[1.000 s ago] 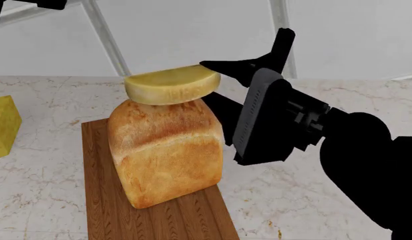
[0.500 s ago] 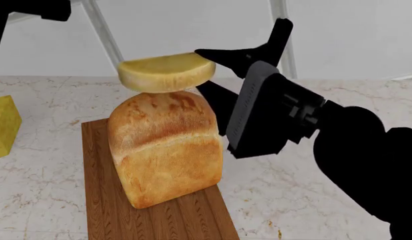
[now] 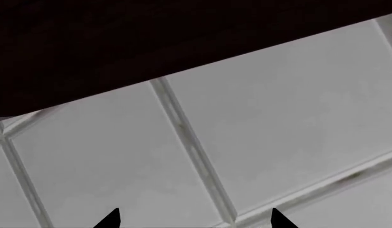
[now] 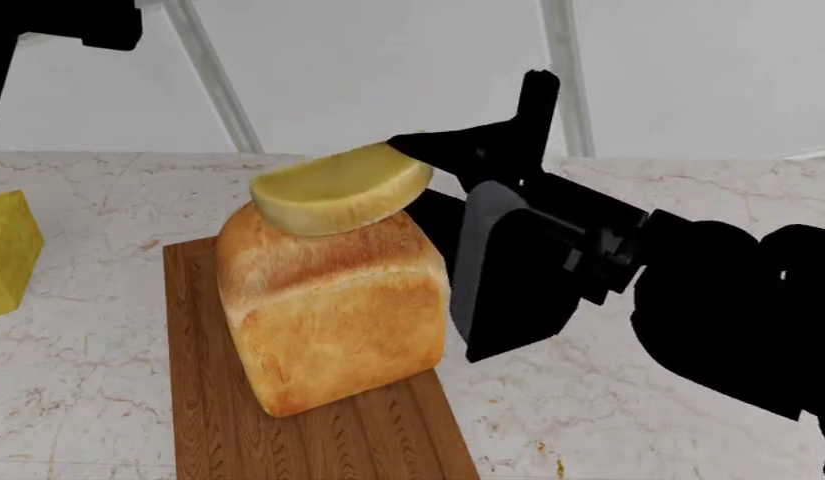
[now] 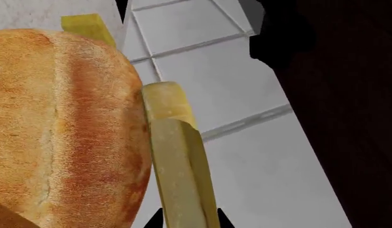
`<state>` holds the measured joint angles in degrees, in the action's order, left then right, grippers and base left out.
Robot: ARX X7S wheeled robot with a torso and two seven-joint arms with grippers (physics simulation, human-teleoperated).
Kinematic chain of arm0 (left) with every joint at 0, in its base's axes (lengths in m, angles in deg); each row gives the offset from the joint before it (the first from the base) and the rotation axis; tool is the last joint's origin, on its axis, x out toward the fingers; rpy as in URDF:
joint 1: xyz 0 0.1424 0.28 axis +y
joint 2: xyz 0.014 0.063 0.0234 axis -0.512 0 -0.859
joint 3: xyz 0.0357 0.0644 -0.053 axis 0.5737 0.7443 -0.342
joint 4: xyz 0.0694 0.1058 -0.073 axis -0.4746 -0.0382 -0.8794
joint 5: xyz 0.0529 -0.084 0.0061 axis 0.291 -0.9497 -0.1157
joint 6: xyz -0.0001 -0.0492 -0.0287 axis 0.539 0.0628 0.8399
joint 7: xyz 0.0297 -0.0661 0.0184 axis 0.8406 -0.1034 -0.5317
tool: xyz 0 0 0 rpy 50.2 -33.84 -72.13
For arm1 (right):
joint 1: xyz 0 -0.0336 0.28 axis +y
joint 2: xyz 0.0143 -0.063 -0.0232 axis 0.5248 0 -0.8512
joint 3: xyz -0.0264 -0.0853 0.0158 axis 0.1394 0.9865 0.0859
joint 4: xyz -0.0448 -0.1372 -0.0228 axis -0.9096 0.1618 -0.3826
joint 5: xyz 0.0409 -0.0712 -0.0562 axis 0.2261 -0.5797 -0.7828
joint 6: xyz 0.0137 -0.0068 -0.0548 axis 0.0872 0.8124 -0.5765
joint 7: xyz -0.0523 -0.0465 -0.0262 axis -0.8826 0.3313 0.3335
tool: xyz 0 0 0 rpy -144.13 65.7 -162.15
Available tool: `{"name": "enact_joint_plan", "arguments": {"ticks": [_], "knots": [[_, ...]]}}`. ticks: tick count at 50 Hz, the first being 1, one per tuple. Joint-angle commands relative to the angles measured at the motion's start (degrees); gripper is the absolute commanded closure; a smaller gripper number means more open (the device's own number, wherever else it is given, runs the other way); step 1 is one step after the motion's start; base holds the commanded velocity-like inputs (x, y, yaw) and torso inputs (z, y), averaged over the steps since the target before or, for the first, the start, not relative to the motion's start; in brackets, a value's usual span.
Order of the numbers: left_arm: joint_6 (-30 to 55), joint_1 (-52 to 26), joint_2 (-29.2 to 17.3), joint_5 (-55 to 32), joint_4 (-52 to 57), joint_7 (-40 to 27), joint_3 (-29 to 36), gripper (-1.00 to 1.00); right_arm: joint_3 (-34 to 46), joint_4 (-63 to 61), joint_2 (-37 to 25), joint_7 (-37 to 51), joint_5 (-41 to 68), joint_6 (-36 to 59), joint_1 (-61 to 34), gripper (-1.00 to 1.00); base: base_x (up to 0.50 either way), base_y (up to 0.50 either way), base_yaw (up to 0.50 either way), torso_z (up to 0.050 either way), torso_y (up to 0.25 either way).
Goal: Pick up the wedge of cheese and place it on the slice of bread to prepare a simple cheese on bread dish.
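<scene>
Since half a second ago the wedge of cheese (image 4: 339, 188) has come down and tipped: it now leans with its lower rounded edge on the domed crust of the slice of bread (image 4: 335, 305), its right side raised. My right end effector (image 4: 415, 150) has dropped with it and rolled, and 1 black finger tip meets the cheese's upper right edge in the head view. In the right wrist view the cheese (image 5: 176, 166) runs edge-on between 2 dark finger tips, pressed against the bread's (image 5: 62, 128) browned top, so I read that end effector as pinching the cheese.

I see the bread standing on a wooden cutting board (image 4: 292, 430), which lies on the marble surface (image 4: 626, 400). A brighter yellow cheese block (image 4: 9, 250) sits on the surface at the far left, well apart from the board.

My left end effector (image 3: 194, 219) shows only as 2 dark tips spread apart against grey wall panels, with nothing between them.
</scene>
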<state>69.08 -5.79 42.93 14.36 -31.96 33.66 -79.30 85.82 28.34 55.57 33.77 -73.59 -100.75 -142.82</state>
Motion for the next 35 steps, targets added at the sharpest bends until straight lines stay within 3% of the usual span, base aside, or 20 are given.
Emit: {"name": "enact_joint_plan", "arguments": {"ticks": [1, 13, 21, 35], "knots": [[0.09, 0.09, -0.17, -0.42, 0.27, 0.19, 0.1, -1.0, 17.34, 2.35, 0.32, 14.07, -0.94, 0.0, -4.01, 1.0, 0.0, 0.0, 0.0, 0.0, 0.0], [0.5, -0.06, -0.6, -1.26, 0.23, 0.07, 0.68, -1.0, 24.73, -1.67, -0.18, 30.56, -0.64, 0.0, -7.66, 1.0, 0.0, 0.0, 0.0, 0.0, 0.0], [0.44, -0.1, -0.84, -1.68, 0.27, -0.2, 1.08, -1.0, 23.06, -2.13, -0.04, 30.46, -0.5, 0.0, -7.32, 1.0, 0.0, 0.0, 0.0, 0.0, 0.0], [0.28, 0.01, -1.19, -2.57, 0.47, -0.75, 1.28, -1.0, 22.29, 8.82, 3.73, 28.32, -0.49, 0.0, -3.3, 1.0, 0.0, 0.0, 0.0, 0.0, 0.0]]}}
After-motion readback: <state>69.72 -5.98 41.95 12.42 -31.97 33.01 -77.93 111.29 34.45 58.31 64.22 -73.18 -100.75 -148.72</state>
